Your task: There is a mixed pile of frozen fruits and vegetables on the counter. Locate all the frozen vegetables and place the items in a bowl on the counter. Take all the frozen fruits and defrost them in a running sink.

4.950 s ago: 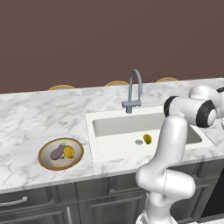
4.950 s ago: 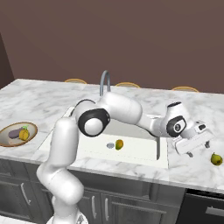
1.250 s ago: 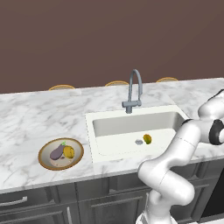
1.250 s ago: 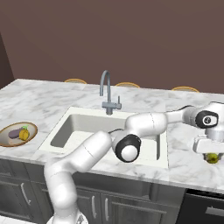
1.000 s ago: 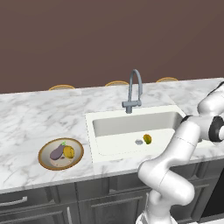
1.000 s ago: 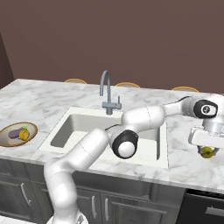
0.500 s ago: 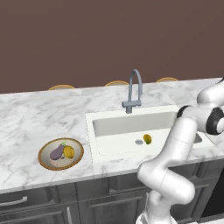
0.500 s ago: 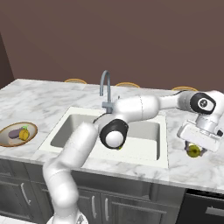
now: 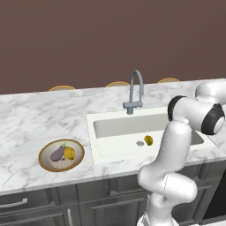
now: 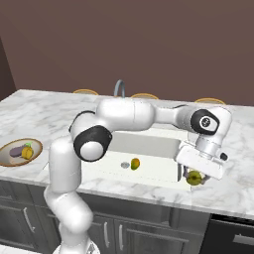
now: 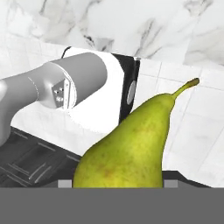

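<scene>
- The gripper (image 10: 194,177) holds a yellow-green pear (image 10: 194,178), its fingers clamped on the fruit's fat lower body; in the hand view the pear (image 11: 131,144) sits right against the camera.
- What has just changed: 1 second ago the hand was low over the counter (image 10: 233,191) at the far right, with the pear under it on the marble. Now the hand is raised and drawn in toward the sink (image 10: 149,171), and the pear hangs just off the basin's right rim, clear of the marble.
- My reading: the pick has succeeded and the carry to the basin is under way; this looks like the last loose fruit on that side.
- 1 fruit (image 9: 148,140) already lies in the sink (image 9: 99,132) just beside the round drain, also seen from the right base view (image 10: 135,163).
- The bowl (image 9: 44,162) on the counter's left already holds the eggplant (image 9: 57,154) and the yellow-orange vegetable (image 9: 69,153), touching each other, so the vegetable half looks done.
- The tap (image 9: 136,90) stands behind the basin; I cannot tell whether water runs.
- Pear's axis: in the hand view its long axis runs diagonally, fat end at the fingers, thin stem tip at upper right, away from the hand. That view rolls with the hand, so this is not the room's direction.
- In the right base view the pear is too small and too covered by the hand to give its heading.
- Next, by my judgement: carry left over the basin, then release.
</scene>
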